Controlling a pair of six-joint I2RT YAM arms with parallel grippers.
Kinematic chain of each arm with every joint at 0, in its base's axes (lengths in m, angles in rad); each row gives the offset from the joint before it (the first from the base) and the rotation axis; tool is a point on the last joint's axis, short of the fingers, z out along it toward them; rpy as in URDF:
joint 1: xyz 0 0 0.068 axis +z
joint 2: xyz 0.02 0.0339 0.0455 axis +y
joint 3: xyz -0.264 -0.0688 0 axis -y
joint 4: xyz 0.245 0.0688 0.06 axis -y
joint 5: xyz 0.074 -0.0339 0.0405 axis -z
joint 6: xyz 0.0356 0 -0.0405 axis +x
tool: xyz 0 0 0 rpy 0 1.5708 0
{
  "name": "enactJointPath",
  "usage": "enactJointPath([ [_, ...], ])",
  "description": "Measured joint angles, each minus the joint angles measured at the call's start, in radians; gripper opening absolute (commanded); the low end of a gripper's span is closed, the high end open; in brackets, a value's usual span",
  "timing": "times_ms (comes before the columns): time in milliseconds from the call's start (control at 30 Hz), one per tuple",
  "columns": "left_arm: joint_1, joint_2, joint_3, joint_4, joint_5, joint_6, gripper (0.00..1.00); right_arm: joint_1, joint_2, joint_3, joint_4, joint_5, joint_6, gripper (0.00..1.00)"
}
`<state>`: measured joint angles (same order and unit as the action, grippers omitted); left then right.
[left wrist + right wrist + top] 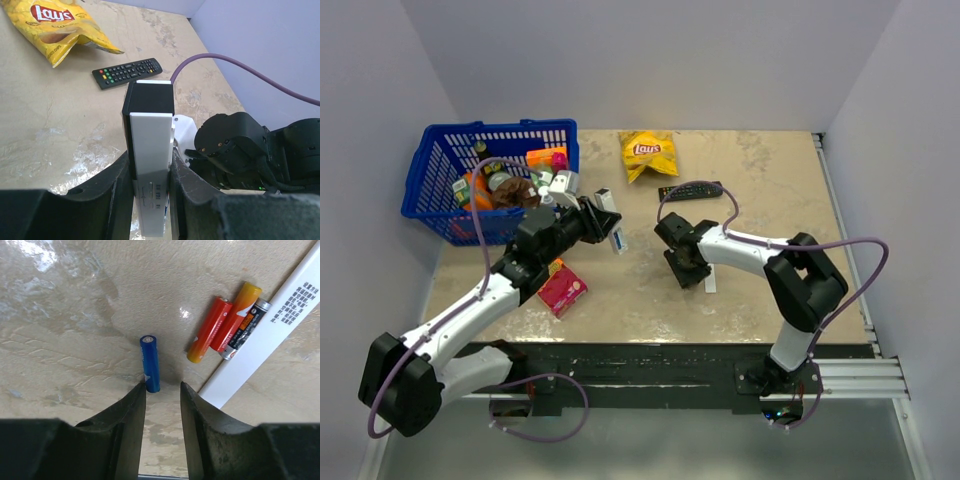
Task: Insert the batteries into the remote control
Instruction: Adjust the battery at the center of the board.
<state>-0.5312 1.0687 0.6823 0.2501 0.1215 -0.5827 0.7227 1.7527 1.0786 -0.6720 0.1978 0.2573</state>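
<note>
My left gripper [150, 156] is shut on the slim white remote control [148, 150], held above the table with its dark end [149, 97] pointing away; from above, the gripper [595, 220] and remote [611, 222] hang near the basket. The right gripper [162, 386] is open, low over the table, nothing between its fingers. A blue battery [150, 364] lies on the table, its near end beside the left fingertip. Red and orange batteries [212, 327] lie together against the white back strip [265, 335], right of the gripper. From above the right gripper [688, 268] hides the batteries.
A blue basket [432, 165] full of groceries stands at the back left. A yellow Lay's bag [648, 152] and a black button remote [690, 190] lie at the back centre. A red box [562, 290] sits by the left arm.
</note>
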Motion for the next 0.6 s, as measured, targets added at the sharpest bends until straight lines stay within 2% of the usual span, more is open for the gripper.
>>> enactJointPath([
  [367, 0.000, -0.020, 0.000, -0.007, -0.018, 0.001, 0.00, 0.000, 0.005, 0.006, -0.042, 0.100, -0.008, 0.38],
  [600, 0.000, -0.026, 0.000, -0.013, -0.021, 0.001, 0.00, 0.000, -0.033, 0.029, -0.042, 0.087, -0.003, 0.39],
])
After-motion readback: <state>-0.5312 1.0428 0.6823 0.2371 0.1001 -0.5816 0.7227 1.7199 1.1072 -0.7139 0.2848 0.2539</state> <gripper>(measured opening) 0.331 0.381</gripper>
